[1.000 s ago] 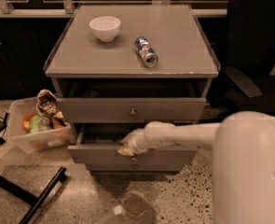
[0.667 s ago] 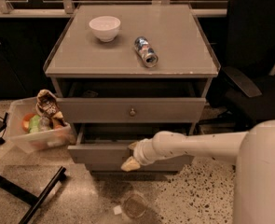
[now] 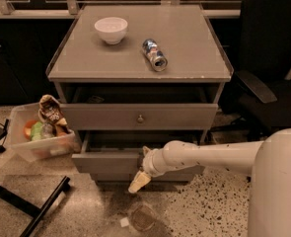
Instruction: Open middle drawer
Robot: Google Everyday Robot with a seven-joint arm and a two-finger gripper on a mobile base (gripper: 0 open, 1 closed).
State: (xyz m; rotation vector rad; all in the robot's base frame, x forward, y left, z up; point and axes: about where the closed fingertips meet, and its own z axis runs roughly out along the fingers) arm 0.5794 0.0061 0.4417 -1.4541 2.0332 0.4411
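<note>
Under the top drawer, the middle drawer sticks part way out of the cabinet. I can look down into its dark inside, and its flat grey front faces me. Its long side runs from left to right. It slides toward me and away from me, so a pull has to go toward me.

My pincer is right in front of that grey front, near the middle and down at the bottom edge. Its tip points down and left, toward the floor. So the drawer lies just behind my pincer and a little above it. I cannot see this drawer's knob. My arm may be hiding it. My pincer is wide open, but I cannot tell if it touches the front at all.

I think the drawer is open some, but not all the way. To pull more, I would need a hold higher up than my tip is now.

The top drawer shows its small round knob. A bowl and a can sit on the cabinet, well apart from my pincer. A bin stands just left of the drawer.
</note>
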